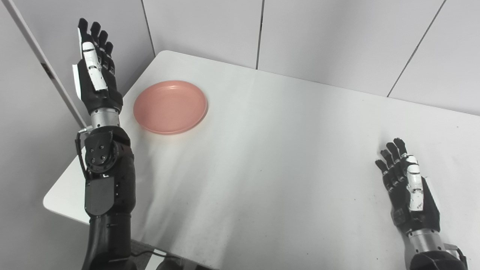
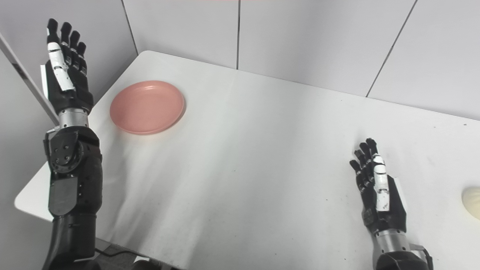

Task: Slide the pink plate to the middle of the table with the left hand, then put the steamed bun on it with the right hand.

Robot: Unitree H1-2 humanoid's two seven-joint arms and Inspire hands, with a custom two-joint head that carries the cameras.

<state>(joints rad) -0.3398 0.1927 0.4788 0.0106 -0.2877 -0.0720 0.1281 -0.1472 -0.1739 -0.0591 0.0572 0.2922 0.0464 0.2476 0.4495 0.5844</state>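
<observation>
Plate first: in the left eye view the pink plate [image 1: 170,106] lies flat on the white table [image 1: 285,150], at its far left corner and near the left edge, with nothing on it. My left hand [image 1: 94,69] is raised just beside the plate, off the table's left edge, fingers straight up and a little apart, holding nothing and not touching the plate. My left forearm [image 1: 107,180] rises under it from the bottom edge. My right hand [image 1: 407,183] is low over the table at the near right, well apart from the plate, fingers stretched forward and slightly spread, holding nothing; I cannot tell whether it touches the surface. Grey wall panels [image 1: 318,37] stand behind the table. There is a tiny mark on the white cover of my right hand, too small to read, and I find no other label or writing in this view.

In the right eye view the same layout shows, shifted left. Here the steamed bun [image 2: 472,202] appears, pale and rounded, resting on the table at the right edge of the picture and cut off by it. It sits to the right of my right hand, apart from it. Across the table from the bun, the plate lies at the far left. No readable writing here either.
</observation>
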